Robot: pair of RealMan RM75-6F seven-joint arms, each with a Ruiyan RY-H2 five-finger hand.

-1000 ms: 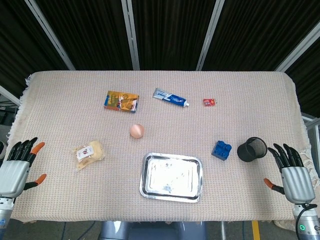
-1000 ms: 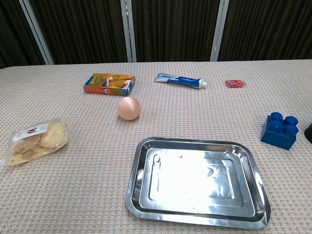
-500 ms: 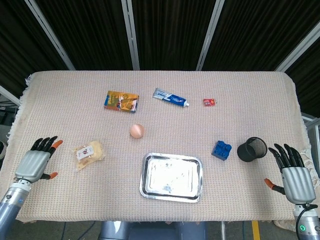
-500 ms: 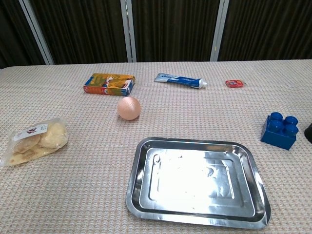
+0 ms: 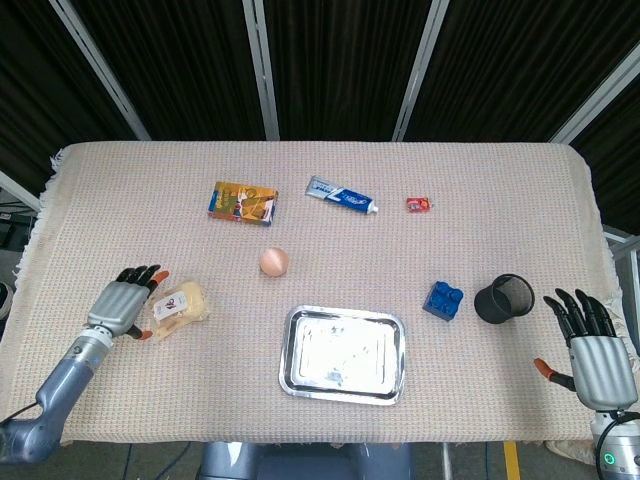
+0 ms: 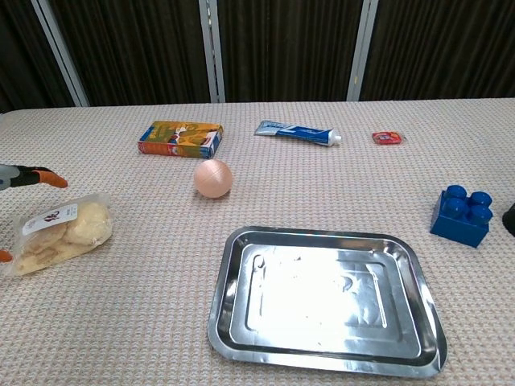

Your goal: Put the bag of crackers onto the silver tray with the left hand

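The clear bag of pale crackers [image 5: 179, 306] [image 6: 60, 233] lies flat on the tablecloth at the left. My left hand [image 5: 124, 302] sits just left of the bag with its fingers spread, the fingertips [image 6: 39, 176] reaching beside the bag's far end; nothing is held. The silver tray [image 5: 298, 375] [image 6: 225, 322] lies empty at the front middle, to the right of the bag. My right hand [image 5: 592, 349] hovers open at the far right edge, away from everything.
A pink ball [image 5: 274, 262], an orange box [image 5: 243, 202], a toothpaste tube [image 5: 341, 195] and a small red packet [image 5: 418, 204] lie behind the tray. A blue brick [image 5: 442, 299] and a black mesh cup [image 5: 503, 298] stand at the right.
My left hand has moved right and forward across the table until it is beside the bag of crackers. The right hand drifted slightly toward the table's right edge. The bag has not moved.
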